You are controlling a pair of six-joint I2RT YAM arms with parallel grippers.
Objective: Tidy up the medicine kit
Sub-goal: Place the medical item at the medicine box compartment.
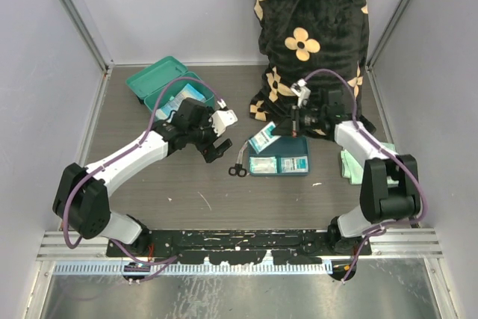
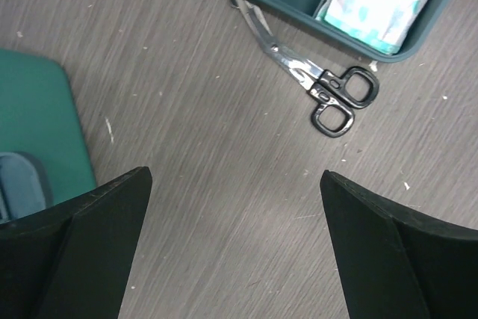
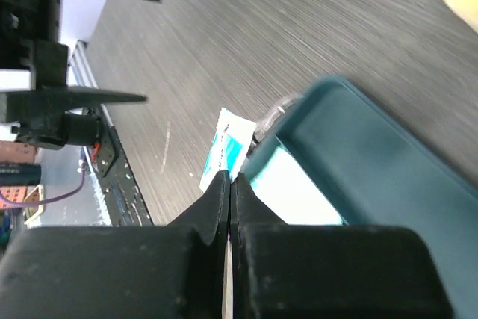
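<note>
The teal medicine kit (image 1: 153, 80) stands with its lid up at the back left, packets showing inside; one corner of it shows in the left wrist view (image 2: 37, 125). My left gripper (image 1: 216, 147) (image 2: 235, 177) hovers open over bare table between the kit and the black-handled scissors (image 1: 237, 170) (image 2: 317, 84). My right gripper (image 1: 287, 129) (image 3: 230, 178) is shut on the edge of a white-and-teal packet (image 1: 263, 140) (image 3: 228, 147), held tilted just over the left end of the dark teal divided tray (image 1: 291, 153) (image 3: 373, 162).
The tray holds more flat packets (image 1: 280, 164) (image 2: 377, 1). A pale green cloth (image 1: 349, 166) lies at the right edge. A black fabric with cream flowers (image 1: 314, 35) hangs over the back of the table. Grey walls close in both sides.
</note>
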